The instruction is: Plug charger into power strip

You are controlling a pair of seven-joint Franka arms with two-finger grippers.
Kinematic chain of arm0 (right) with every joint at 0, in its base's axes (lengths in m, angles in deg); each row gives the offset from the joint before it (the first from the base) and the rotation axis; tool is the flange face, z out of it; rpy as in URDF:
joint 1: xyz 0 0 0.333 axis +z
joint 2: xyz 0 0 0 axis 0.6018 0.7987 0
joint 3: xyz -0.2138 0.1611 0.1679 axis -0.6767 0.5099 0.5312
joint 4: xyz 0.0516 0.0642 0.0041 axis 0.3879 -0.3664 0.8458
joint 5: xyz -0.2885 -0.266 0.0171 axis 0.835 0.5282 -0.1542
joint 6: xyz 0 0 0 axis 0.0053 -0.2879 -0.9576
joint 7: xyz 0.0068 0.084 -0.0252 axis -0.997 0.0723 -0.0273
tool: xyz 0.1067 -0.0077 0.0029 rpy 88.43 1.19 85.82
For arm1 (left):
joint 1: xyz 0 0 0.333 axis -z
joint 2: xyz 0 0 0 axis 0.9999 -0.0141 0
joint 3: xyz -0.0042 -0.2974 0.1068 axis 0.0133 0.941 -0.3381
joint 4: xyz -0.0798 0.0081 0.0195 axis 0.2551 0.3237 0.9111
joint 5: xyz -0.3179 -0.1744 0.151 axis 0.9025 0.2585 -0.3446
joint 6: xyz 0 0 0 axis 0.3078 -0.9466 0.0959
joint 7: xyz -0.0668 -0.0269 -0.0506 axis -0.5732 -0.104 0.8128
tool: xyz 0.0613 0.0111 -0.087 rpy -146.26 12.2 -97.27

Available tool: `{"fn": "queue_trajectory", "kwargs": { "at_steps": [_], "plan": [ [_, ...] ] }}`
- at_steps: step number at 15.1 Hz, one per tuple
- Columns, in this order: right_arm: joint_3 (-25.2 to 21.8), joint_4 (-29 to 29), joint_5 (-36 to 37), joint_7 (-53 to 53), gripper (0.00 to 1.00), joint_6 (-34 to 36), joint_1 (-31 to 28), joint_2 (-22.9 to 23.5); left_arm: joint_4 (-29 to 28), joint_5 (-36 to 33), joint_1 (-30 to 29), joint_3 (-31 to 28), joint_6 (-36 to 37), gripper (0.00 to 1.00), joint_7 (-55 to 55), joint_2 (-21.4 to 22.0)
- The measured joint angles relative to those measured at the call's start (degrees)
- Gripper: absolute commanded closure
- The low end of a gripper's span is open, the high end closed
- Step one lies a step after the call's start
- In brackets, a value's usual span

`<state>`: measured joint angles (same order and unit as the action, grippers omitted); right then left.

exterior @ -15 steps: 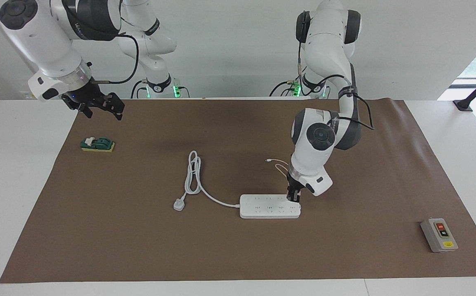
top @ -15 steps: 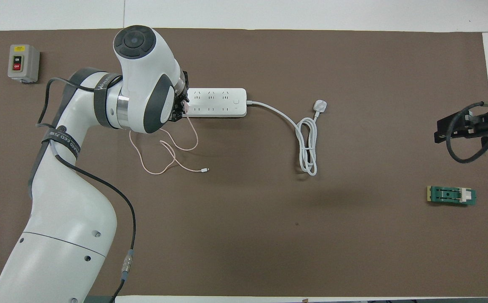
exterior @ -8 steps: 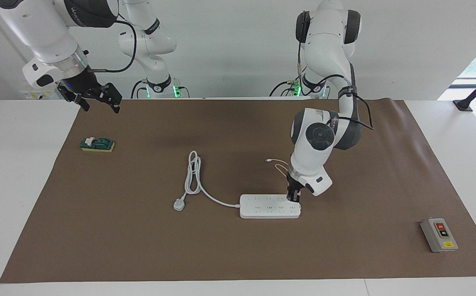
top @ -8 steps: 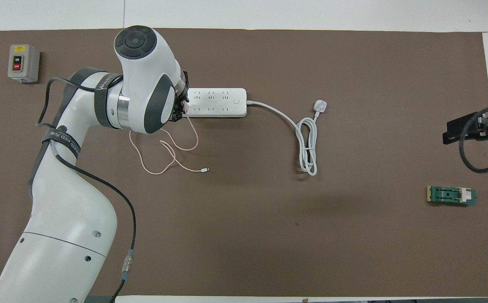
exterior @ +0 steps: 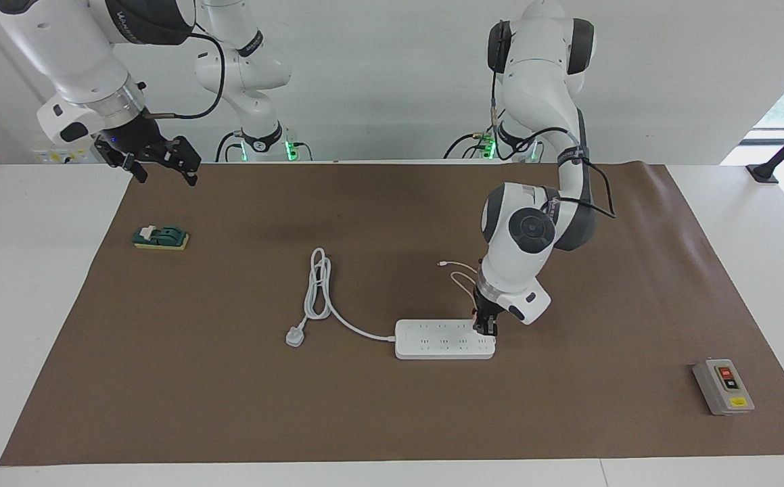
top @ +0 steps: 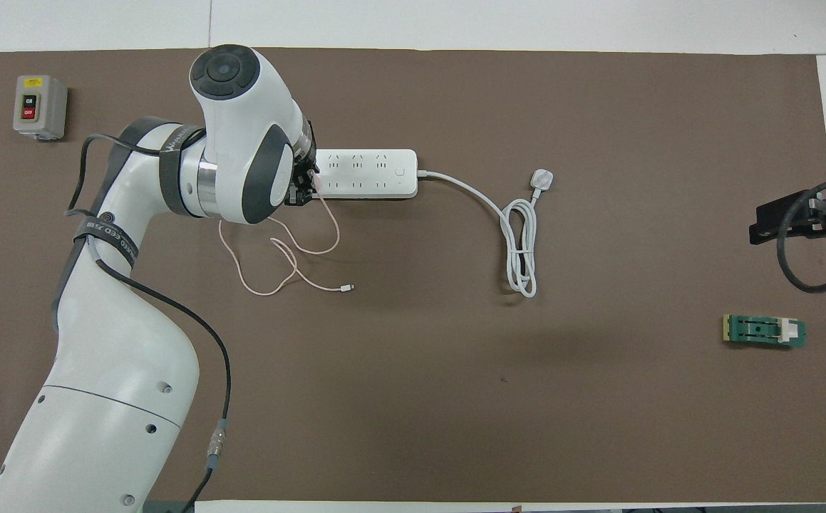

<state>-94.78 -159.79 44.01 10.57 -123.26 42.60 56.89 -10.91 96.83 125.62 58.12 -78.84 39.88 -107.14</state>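
Observation:
The white power strip [exterior: 442, 339] lies flat on the brown mat; it also shows in the overhead view [top: 366, 173]. My left gripper [exterior: 485, 328] points down onto the strip's end toward the left arm's end of the table, shut on the pale pink charger [top: 315, 184], which is mostly hidden by the fingers. The charger's thin pink cable [top: 291, 263] loops over the mat nearer to the robots and ends in a small white connector [top: 346, 288]. My right gripper [exterior: 167, 177] is open and empty, raised over the mat's edge at the right arm's end.
The strip's thick white cord [exterior: 317, 284] coils beside it and ends in a white three-pin plug [exterior: 294, 336]. A green and yellow block [exterior: 160, 237] lies below the right gripper. A grey box with red and black buttons [exterior: 723, 387] sits at the left arm's end.
My right gripper moved only slightly, then held still. My left wrist tilted slightly while the gripper stayed on the strip's end.

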Motion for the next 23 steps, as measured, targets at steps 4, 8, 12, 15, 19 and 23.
{"fn": "queue_trajectory", "kwargs": {
  "at_steps": [4,8,12,15,19,23],
  "plan": [
    [0.0,0.0,0.0,0.0,0.00,0.0,0.0,0.0,0.0,0.0,0.0,0.0,0.0,1.00,2.3,0.0],
    [0.0,0.0,0.0,0.0,0.00,0.0,0.0,0.0,0.0,0.0,0.0,0.0,0.0,1.00,2.7,0.0],
    [0.0,0.0,0.0,0.0,0.00,0.0,0.0,0.0,0.0,0.0,0.0,0.0,0.0,1.00,3.0,0.0],
    [0.0,0.0,0.0,0.0,0.00,0.0,0.0,0.0,0.0,0.0,0.0,0.0,0.0,1.00,2.9,0.0],
    [0.0,0.0,0.0,0.0,0.00,0.0,0.0,0.0,0.4,0.0,-0.1,0.0,0.4,1.00,2.8,-0.3],
    [0.0,0.0,0.0,0.0,0.00,0.0,0.0,0.0,1.0,0.1,-0.2,0.0,1.0,1.00,1.7,-0.9]
  ]
}}
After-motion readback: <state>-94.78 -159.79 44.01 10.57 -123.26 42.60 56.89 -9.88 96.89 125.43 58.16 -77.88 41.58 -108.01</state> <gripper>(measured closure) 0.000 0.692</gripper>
